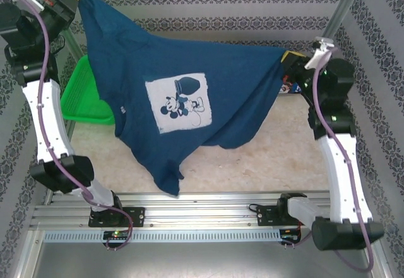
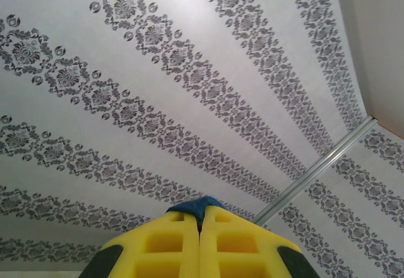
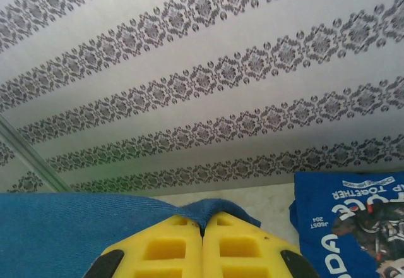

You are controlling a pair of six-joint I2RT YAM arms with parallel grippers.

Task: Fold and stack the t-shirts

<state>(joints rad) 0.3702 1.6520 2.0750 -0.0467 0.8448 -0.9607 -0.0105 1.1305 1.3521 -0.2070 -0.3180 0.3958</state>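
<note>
Navy t-shirt [image 1: 189,101] hangs as a sagging sheet above the tabletop [image 1: 271,158], print facing up, its lower edge drooping toward the near side. The left end effector [image 2: 200,218], raised at far left, is pinched tight on one corner of the cloth. The right end effector [image 3: 203,224], lower at right, is likewise clamped on the opposite edge. The brighter blue t-shirt [image 3: 353,227] lies on the tabletop just beside the right end effector, and a green basket [image 1: 85,95] sits at left, partly behind the cloth. The fabric looks light, limp and not fragile, so it will likely drape and swing. Holds belong at the shoulders or hem corners, drawn taut.
</note>
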